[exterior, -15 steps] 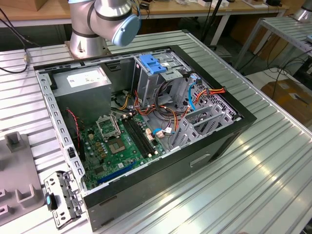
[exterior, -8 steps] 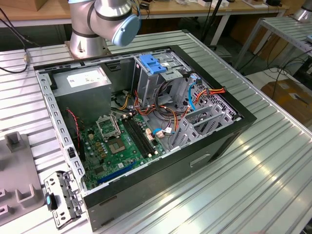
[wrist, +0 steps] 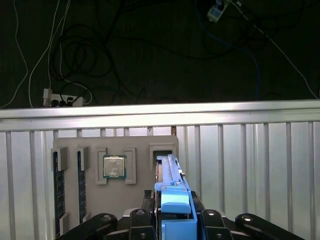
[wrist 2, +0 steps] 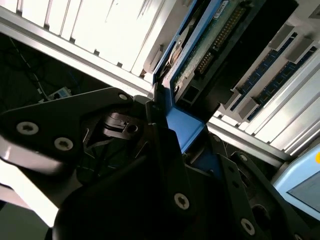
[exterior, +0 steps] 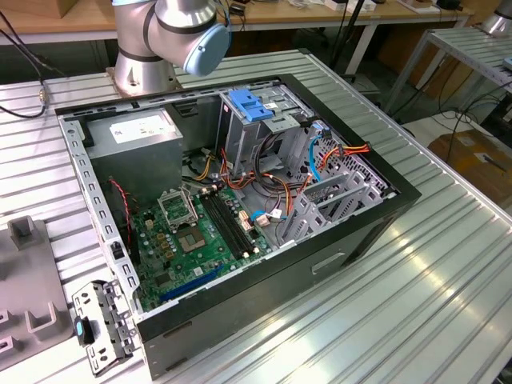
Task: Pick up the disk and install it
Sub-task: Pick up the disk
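The disk [wrist: 169, 172] hangs on edge above a grey holder plate [wrist: 140, 190]; its blue side rail faces the camera in the first wrist view. Its green circuit board [wrist 2: 210, 47] and blue rail [wrist 2: 182, 125] appear in the second wrist view. My gripper [wrist: 173, 207] straddles the near end of the disk, with one black finger [wrist 2: 159, 125] pressed against the blue rail and the other on the far side. The jaws look shut on the disk, which is now out of its slot.
The holder plate carries a processor chip [wrist: 114, 166] and memory sticks [wrist: 58, 192]. An open computer case [exterior: 240, 200] lies on the ribbed metal table [exterior: 432, 272], with a drive cage under a blue bracket [exterior: 252, 104], a power-supply box [exterior: 136, 132] and a motherboard [exterior: 200, 232].
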Motion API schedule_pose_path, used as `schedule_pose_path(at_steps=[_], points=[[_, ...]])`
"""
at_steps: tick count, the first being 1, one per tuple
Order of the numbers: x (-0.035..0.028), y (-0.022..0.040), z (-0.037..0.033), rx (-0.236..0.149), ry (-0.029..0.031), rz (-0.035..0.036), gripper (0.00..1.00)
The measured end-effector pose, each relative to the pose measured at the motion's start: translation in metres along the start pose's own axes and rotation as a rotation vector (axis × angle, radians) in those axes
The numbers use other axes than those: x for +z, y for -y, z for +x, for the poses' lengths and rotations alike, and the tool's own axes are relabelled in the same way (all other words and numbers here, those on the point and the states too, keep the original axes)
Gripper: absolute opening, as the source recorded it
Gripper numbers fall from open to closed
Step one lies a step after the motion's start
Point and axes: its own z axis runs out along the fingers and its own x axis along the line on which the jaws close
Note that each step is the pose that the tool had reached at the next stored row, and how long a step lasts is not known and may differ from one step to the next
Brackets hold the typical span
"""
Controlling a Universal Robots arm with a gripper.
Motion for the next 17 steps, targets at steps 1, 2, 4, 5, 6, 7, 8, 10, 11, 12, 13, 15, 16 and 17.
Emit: schedule_pose_path(at_steps=[1, 2, 4, 5, 6, 7, 8, 10, 11, 12, 13, 15, 16, 17], points=[[-0.0012, 0.0, 0.0, 0.0, 0.0002, 0.0001, 0.37], [-0.0022, 0.0, 0.0, 0.0, 0.0004, -0.0001, 0.37], [-0.0054, 0.0, 0.0, 0.0, 0.0008, 0.0, 0.37], [-0.0066, 0.0, 0.0, 0.0, 0.0008, -0.0001, 0.37], [-0.0077, 0.0, 0.0, 0.0, 0.0008, 0.0001, 0.37], [-0.0085, 0.0001, 0.0, 0.0, 0.001, -0.0001, 0.37], [-0.0092, 0.0001, 0.0, 0.0, 0.0011, 0.0, 0.37], [-0.0104, 0.0001, 0.0, 0.0, 0.0011, 0.0, 0.37], [-0.0111, 0.0001, 0.0, 0.0, 0.001, -0.0001, 0.37], [-0.0115, 0.0001, 0.0, 0.0, 0.0011, 0.0, 0.37], [-0.0123, 0.0001, 0.0, 0.0, 0.001, -0.0001, 0.37], [-0.0148, 0.0001, 0.0, 0.0, 0.0011, 0.0001, 0.37], [-0.0155, 0.0001, 0.0, 0.0, 0.001, -0.0001, 0.37], [-0.0163, 0.0001, 0.0, 0.0, 0.001, -0.0001, 0.37]])
